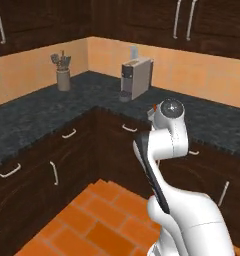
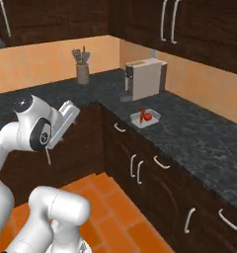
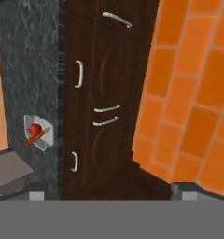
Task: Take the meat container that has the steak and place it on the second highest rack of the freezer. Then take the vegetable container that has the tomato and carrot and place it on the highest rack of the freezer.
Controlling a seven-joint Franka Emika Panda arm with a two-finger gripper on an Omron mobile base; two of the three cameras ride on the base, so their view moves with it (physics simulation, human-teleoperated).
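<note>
Vegetable container [image 2: 144, 118] near countertop [image 2: 199, 133] edge, pincer [image 3: 109, 191] wide apart.

Left base view: the vegetable container [image 1: 154, 108] sits behind the robot arm [image 1: 168, 131], a sliver showing beside the coffee machine [image 1: 137, 76]. Hand view: the coffee machine [image 3: 9, 172] is cut off by the left edge, below the container [image 3: 38, 131]; tomato [image 3: 35, 129] and carrot [image 3: 34, 137] are small and overlapping. Utensils in the holder [image 1: 63, 79] are too small to identify.
</note>
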